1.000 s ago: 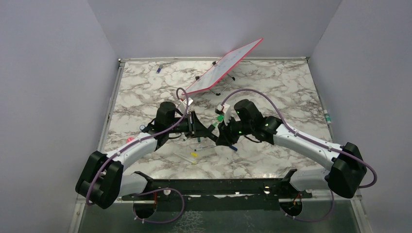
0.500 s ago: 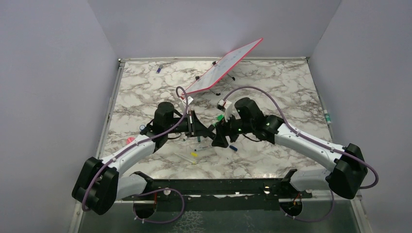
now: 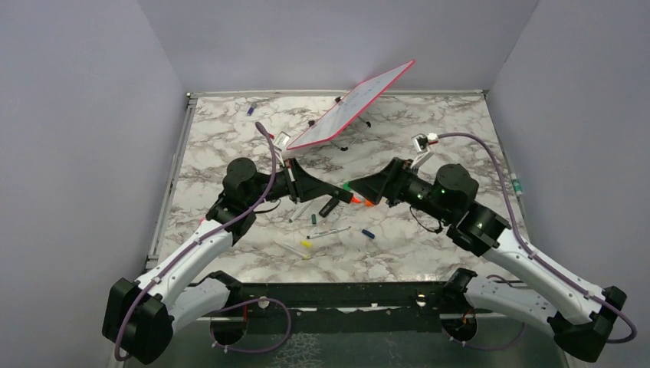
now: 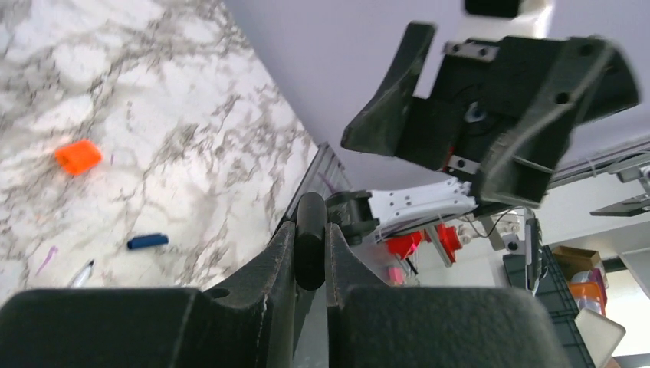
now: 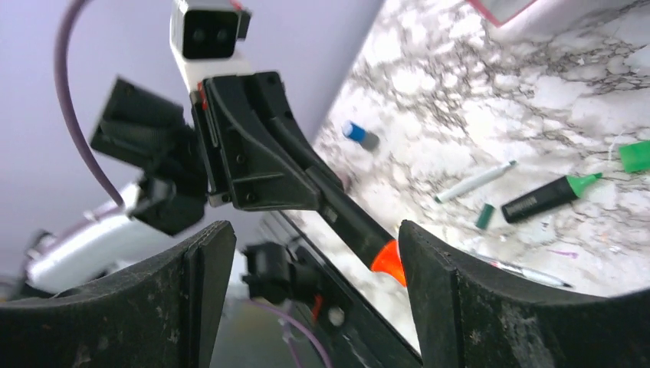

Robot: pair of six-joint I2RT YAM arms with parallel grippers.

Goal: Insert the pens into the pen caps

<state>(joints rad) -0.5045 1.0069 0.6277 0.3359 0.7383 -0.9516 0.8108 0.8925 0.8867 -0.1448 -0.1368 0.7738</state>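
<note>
Capping step | your left gripper (image 3: 326, 190) clamps the black-barrelled orange-tipped highlighter (image 5: 349, 222) | right gripper (image 3: 366, 189) gapes empty | next: take the highlighter with the right gripper.

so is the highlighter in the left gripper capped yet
No, the black highlighter held in the left gripper ends in a bare orange tip with no cap on it.

Lab cell w/ plain walls (image 3: 77, 115), marble tabletop (image 3: 429, 130).
</note>
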